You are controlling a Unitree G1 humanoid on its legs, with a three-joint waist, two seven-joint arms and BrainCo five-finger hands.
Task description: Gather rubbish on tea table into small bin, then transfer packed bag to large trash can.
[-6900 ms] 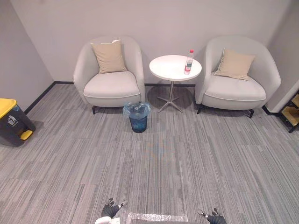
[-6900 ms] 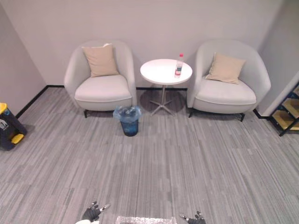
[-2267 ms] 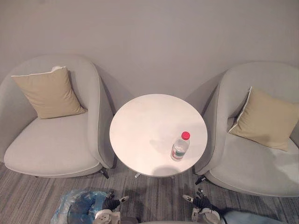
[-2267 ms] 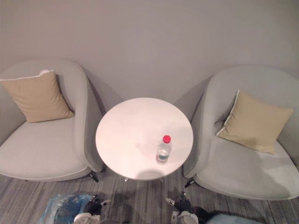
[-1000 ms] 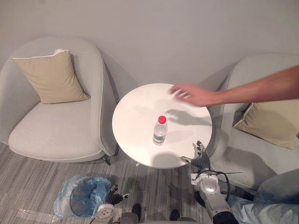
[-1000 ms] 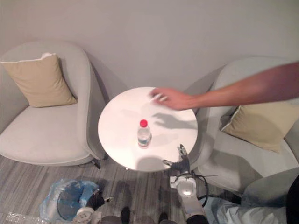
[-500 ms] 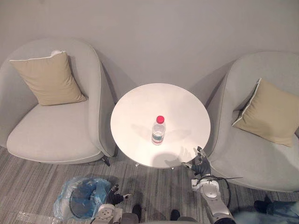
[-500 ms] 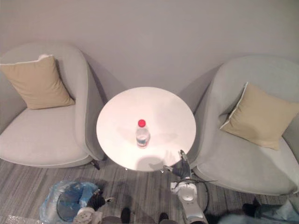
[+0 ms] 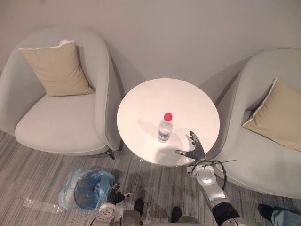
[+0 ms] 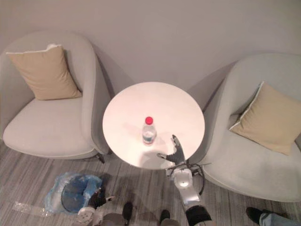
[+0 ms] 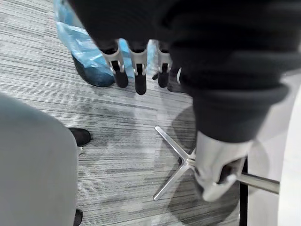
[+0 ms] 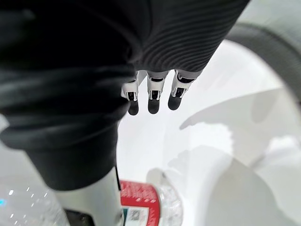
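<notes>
A clear plastic bottle (image 9: 164,128) with a red cap stands upright near the middle of the round white tea table (image 9: 155,94). My right hand (image 9: 194,149) hovers over the table's near edge, just right of the bottle and apart from it, open with fingers (image 12: 153,94) straight. The bottle's label (image 12: 141,207) shows close by in the right wrist view. My left hand (image 9: 114,194) hangs low beside the small bin (image 9: 84,189) lined with a blue bag, on the floor left of the table. It is open, its fingers (image 11: 136,70) straight and holding nothing.
Grey armchairs with tan cushions flank the table, one on the left (image 9: 61,117) and one on the right (image 9: 268,141). The table's metal foot (image 11: 181,165) spreads over the carpet. A clear plastic strip (image 9: 40,205) lies by the bin. A person's shoe (image 9: 277,214) shows at the lower right.
A person's arm that reached over the table a second ago is gone. My right hand has risen from beside the table's edge to over it, nearer the bottle. The camera shifted slightly.
</notes>
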